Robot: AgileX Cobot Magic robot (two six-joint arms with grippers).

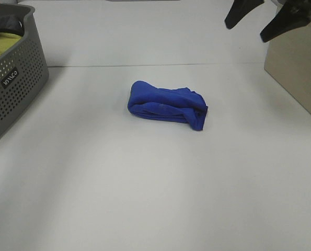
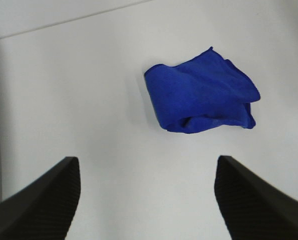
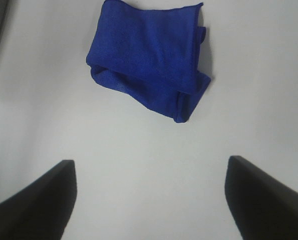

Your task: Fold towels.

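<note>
One royal-blue towel [image 1: 165, 104] lies bunched and loosely folded over itself in the middle of the white table. It shows in the left wrist view [image 2: 201, 97] and the right wrist view [image 3: 146, 55] too. My right gripper [image 1: 247, 31] hangs open, high at the far right, well away from the towel, with nothing between its fingers [image 3: 150, 165]. My left gripper [image 2: 147, 165] is open and empty, raised above the table short of the towel. It is outside the exterior high view.
A grey perforated basket [image 1: 14, 89] stands at the far left with a yellow-green cloth [image 1: 1, 44] inside. A pale wooden box [image 1: 296, 73] sits at the right edge. A seam runs across the table behind the towel.
</note>
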